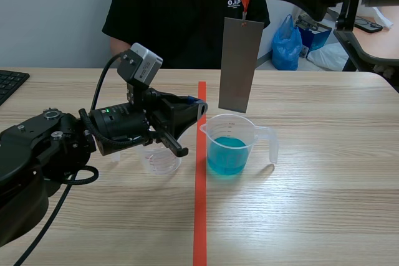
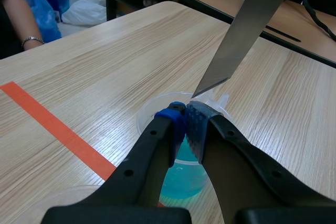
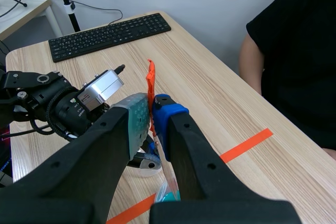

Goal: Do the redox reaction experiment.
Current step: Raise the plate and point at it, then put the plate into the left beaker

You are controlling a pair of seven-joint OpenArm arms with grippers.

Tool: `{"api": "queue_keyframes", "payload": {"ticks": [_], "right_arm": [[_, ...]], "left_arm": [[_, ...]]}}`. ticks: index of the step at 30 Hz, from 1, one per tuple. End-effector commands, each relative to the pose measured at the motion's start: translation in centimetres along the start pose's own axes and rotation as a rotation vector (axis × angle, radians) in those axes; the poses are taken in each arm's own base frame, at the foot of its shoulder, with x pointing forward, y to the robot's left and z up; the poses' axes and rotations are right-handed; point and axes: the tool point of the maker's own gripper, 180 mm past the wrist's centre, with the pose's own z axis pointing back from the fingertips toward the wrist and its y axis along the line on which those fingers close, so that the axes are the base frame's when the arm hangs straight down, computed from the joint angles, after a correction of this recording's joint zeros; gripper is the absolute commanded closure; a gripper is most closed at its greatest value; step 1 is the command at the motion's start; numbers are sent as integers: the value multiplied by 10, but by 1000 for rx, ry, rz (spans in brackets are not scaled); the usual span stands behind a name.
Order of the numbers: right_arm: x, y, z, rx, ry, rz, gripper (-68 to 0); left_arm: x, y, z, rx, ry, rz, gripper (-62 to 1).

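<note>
The flat grey metal plate [image 1: 240, 66] is hung by its orange-red strap [image 3: 150, 80], which is clamped between the fingers of the right gripper [image 3: 151, 106], just above the clear plastic beaker [image 1: 219, 130] of blue liquid [image 1: 227, 156], probably so that it can be dipped. The left gripper [image 2: 186, 114] is held in the air, clear of the beaker, with its fingers pressed together. The plate is seen smooth, dull and rectangular.

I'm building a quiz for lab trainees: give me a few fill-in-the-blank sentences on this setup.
The beaker holds ___ liquid. The metal plate hangs ___ the beaker. The right claw pinches a strip coloured ___.
Missing words: blue; above; orange.
</note>
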Motion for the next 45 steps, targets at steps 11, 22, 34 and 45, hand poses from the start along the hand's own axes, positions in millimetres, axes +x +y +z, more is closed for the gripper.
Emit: {"api": "queue_keyframes", "payload": {"ticks": [11, 22, 34, 45], "right_arm": [[17, -2, 4, 0, -42, 28, -17], [17, -2, 4, 0, -42, 28, -17], [17, -2, 4, 0, -42, 28, -17], [17, -2, 4, 0, -43, 28, -17]], "left_arm": [[18, 0, -5, 1, -51, -15, -27], [15, 5, -1, 13, -36, -26, -27], [-17, 40, 74, 116, 72, -22, -27], [-42, 55, 213, 294, 244, -105, -27]]}}
